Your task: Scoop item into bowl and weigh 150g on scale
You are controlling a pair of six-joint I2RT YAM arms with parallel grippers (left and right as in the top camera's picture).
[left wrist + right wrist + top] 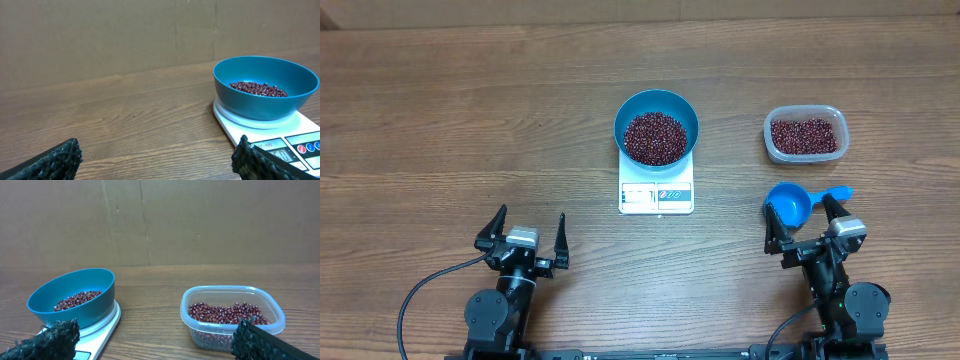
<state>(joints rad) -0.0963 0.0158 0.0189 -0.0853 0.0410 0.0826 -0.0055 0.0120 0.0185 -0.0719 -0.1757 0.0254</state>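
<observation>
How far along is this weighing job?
Done: the round blue bowl sits on the white square scale, holding red-brown beans. In hand: nothing; left gripper and right gripper are open, the blue handled scoop lies empty on the wooden table. Left: confirming weight; display unreadable.

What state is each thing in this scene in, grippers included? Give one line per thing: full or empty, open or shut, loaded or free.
bowl: upright on the scale, part filled with beans
scale: flat on the table, loaded with the bowl; display unreadable
tub: uncovered, part filled with beans
scoop: upright on the table, empty
left gripper: open, empty
right gripper: open, nothing gripped
</observation>
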